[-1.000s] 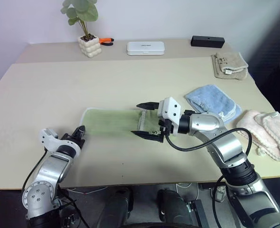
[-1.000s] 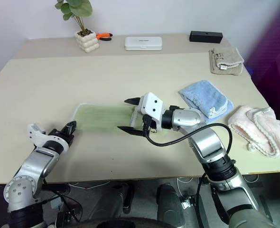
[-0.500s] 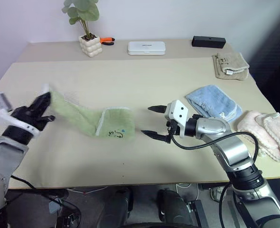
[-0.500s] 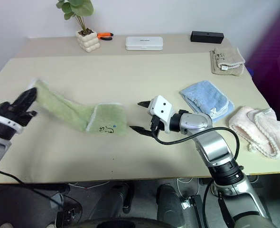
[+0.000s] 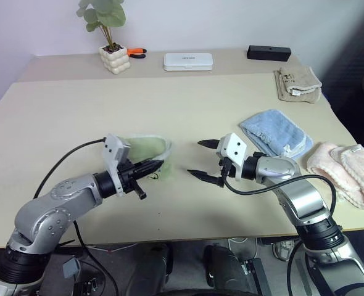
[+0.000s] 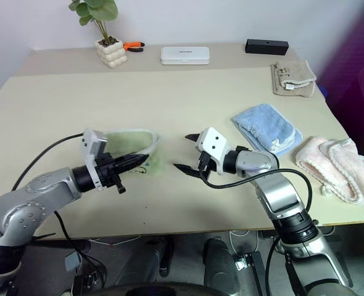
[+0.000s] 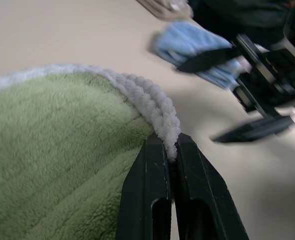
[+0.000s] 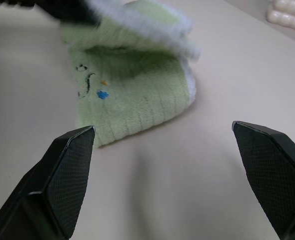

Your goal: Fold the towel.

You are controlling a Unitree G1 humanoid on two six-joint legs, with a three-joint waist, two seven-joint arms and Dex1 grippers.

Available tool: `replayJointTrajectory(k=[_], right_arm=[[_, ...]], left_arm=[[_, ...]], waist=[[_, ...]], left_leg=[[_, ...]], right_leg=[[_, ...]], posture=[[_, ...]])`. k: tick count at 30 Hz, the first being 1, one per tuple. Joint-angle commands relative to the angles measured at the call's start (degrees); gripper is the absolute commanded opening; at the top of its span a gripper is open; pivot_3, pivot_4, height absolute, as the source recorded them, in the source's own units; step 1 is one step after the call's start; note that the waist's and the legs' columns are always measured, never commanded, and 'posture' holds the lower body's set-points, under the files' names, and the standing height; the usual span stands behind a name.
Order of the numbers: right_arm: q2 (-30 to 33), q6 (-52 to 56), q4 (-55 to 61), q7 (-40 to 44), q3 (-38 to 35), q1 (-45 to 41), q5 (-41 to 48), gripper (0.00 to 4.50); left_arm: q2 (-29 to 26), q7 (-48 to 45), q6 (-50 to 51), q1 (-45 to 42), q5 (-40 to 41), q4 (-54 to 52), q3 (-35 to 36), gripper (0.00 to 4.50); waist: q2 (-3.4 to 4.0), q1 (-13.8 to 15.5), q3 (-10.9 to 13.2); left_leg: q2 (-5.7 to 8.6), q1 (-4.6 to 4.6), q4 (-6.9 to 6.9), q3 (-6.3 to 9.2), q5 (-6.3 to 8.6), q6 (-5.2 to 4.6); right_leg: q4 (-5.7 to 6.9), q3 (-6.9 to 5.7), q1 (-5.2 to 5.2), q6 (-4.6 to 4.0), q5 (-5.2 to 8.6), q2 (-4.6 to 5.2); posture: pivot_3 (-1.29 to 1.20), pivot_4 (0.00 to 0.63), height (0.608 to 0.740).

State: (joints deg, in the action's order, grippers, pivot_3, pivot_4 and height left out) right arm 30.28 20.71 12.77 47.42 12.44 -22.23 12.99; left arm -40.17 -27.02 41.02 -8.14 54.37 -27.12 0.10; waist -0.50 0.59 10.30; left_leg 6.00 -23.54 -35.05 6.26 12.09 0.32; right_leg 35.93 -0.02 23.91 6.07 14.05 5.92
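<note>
My left gripper (image 7: 170, 150) pinches the light green terry towel's (image 5: 146, 150) whitish edge; my right gripper (image 5: 205, 159) gapes just beyond. I should lay that edge squarely over the lower layer.

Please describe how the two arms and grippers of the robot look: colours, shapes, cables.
Both arms are rounded silver-grey metal segments with black joints. Each wrist carries a white boxy block, and a black cable loops along each arm. The left gripper and right gripper each have two black, tapering, pointed fingers.
</note>
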Motion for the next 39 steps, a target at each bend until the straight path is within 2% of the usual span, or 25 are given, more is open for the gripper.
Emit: replayJointTrajectory(k=[1, 3, 8, 9, 11, 12, 14, 15, 18, 19, 20, 25, 29, 34, 37, 39], right_arm=[[0.3, -1.08, 1.1, -0.34, -1.87, -0.11, -0.06, 4.5], [0.36, -0.96, 1.31, -0.32, -1.94, -0.02, -0.14, 4.5], [0.75, -0.56, 1.63, -0.06, -2.25, -0.22, 0.06, 4.5], [0.71, -0.24, 1.62, 0.0, -2.46, -0.43, 0.35, 4.5], [0.43, 0.45, 1.48, -0.13, -3.03, -0.92, 0.86, 3.96], [0.36, 0.65, 1.4, -0.11, -3.27, -1.05, 1.02, 3.63], [-0.92, 2.46, 2.24, -0.29, -4.02, -2.18, 2.81, 2.75], [-1.99, 3.53, 2.79, -0.72, -4.17, -3.03, 3.77, 2.23], [-6.16, 7.08, 3.15, -3.19, -3.51, -6.01, 5.69, 0.72], [-7.68, 7.89, 2.92, -4.24, -2.89, -6.77, 5.62, 0.2], [-9.09, 8.32, 2.53, -5.13, -2.04, -7.36, 5.21, 0.09], [-15.59, 4.43, -6.14, -8.38, 5.8, -9.97, -1.93, 0.09], [-17.86, 3.56, -14.58, -9.42, 10.94, -10.41, -7.23, 0.09], [-19.29, 2.54, -21.69, -13.37, 11.61, -10.43, -11.7, 0.09], [-19.23, 2.53, -19.12, -12.91, 9.13, -9.68, -10.27, 0.09], [-18.68, 2.3, -16.13, -11.71, 7.39, -9.07, -8.51, 0.09]], left_arm=[[1.29, -1.64, 0.03, -1.13, -2.18, 0.37, -0.38, 0.34], [2.1, -1.85, 0.38, -1.03, -1.74, 0.81, 0.88, 0.97], [1.18, -2.6, 1.85, 1.21, 0.55, 0.12, 6.17, 3.39], [0.46, -3.21, 2.13, 2.45, 1.49, -0.4, 8.22, 3.39], [-0.17, -4.07, 2.56, 5.0, 5.81, -1.26, 14.12, 3.47], [-0.18, -4.11, 2.68, 5.59, 7.21, -1.57, 15.91, 3.47], [0.22, -1.39, 0.84, 5.79, 6.8, -1.64, 20.66, 2.88], [0.28, 0.82, 0.43, 5.32, 5.1, -1.02, 21.65, 2.58], [1.42, 5.01, -0.43, 3.12, -0.13, 0.69, 20.51, 1.13], [2.21, 5.81, -0.7, 2.43, -1.23, 1.1, 19.62, 1.08], [2.89, 6.4, -1.21, 1.82, -3.11, 1.46, 18.29, 1.08], [7.17, 7.95, -4.63, -1.43, -15.08, 7.84, 8.77, 1.08], [8.49, 5.87, -8.21, -1.44, -23.36, 12.78, 2.62, 1.08], [11.35, 5.29, -10.25, -1.7, -26.47, 16.53, 2.26, 1.08], [11.98, 4.12, -10.91, -0.28, -26.21, 15.39, 3.86, 1.08], [13.49, 4.08, -11.4, 0.29, -23.22, 13.78, 7.53, 1.08]], waist=[[0.0, 0.07, 0.0], [0.0, 0.05, 0.01], [0.0, -0.03, 0.01], [-0.01, -0.18, 0.01], [0.0, -0.29, 0.01], [0.0, -0.21, 0.01], [-0.01, -0.01, 0.02], [-0.01, 0.03, 0.02], [-0.01, 0.06, 0.02], [-0.01, 0.06, 0.02], [-0.02, 0.06, 0.01], [-0.01, 0.04, 0.0], [-0.02, -0.14, 0.0], [0.0, -0.25, -0.03], [-0.01, -0.34, -0.05], [-0.01, -0.36, -0.05]], left_leg=[[0.0, 0.0, 0.0, 0.0, 0.0, 0.0], [-0.01, 0.0, -0.01, 0.01, 0.0, 0.0], [-0.01, 0.0, -0.01, 0.01, 0.0, 0.0], [-0.01, 0.0, -0.01, 0.01, 0.0, 0.0], [-0.02, -0.01, 0.0, 0.01, 0.0, 0.0], [-0.03, -0.02, 0.0, 0.01, 0.0, 0.01], [-0.04, -0.04, -0.02, 0.03, 0.0, 0.01], [-0.04, -0.04, -0.04, 0.04, 0.0, 0.01], [-0.04, -0.04, -0.07, 0.04, 0.0, 0.01], [-0.04, -0.04, -0.06, 0.04, 0.0, 0.01], [-0.03, -0.04, -0.06, 0.04, 0.0, 0.02], [0.05, -0.03, -0.02, 0.03, -0.01, 0.03], [0.07, -0.02, -0.02, 0.01, -0.02, 0.05], [0.07, -0.03, 0.0, 0.02, -0.04, 0.08], [0.06, 0.05, -0.01, 0.03, -0.05, 0.1], [0.06, 0.05, -0.02, 0.03, -0.05, 0.1]], right_leg=[[0.01, 0.0, 0.0, 0.0, 0.0, 0.01], [0.01, 0.0, 0.0, 0.0, 0.0, 0.02], [0.02, 0.0, 0.02, 0.0, 0.0, 0.02], [0.03, 0.0, 0.03, 0.01, 0.0, 0.02], [0.04, 0.01, 0.06, 0.01, 0.0, 0.03], [0.05, 0.01, 0.08, 0.01, 0.0, 0.03], [0.07, 0.0, 0.09, 0.0, 0.0, 0.03], [0.07, 0.01, 0.08, 0.0, 0.0, 0.03], [0.07, 0.02, 0.06, 0.0, 0.0, 0.04], [0.08, 0.03, 0.06, 0.0, 0.0, 0.04], [0.08, 0.03, 0.06, 0.0, -0.01, 0.02], [0.09, -0.02, 0.09, 0.18, -0.12, -0.02], [0.15, -0.01, 0.12, 0.21, -0.15, -0.04], [0.21, 0.0, 0.19, 0.22, -0.16, -0.05], [0.23, -0.01, 0.17, 0.22, -0.16, -0.06], [0.23, 0.0, 0.16, 0.22, -0.16, -0.05]], posture=[[0.0, 0.15, 0.74], [0.0, 0.15, 0.74], [0.0, 0.15, 0.74], [0.0, 0.15, 0.74], [0.0, 0.15, 0.74], [0.0, 0.15, 0.74], [0.0, 0.15, 0.74], [0.0, 0.15, 0.74], [0.0, 0.15, 0.74], [0.0, 0.15, 0.74], [0.0, 0.15, 0.74], [0.0, 0.15, 0.74], [0.0, 0.15, 0.74], [0.0, 0.15, 0.74], [0.0, 0.15, 0.74], [0.0, 0.15, 0.74]])
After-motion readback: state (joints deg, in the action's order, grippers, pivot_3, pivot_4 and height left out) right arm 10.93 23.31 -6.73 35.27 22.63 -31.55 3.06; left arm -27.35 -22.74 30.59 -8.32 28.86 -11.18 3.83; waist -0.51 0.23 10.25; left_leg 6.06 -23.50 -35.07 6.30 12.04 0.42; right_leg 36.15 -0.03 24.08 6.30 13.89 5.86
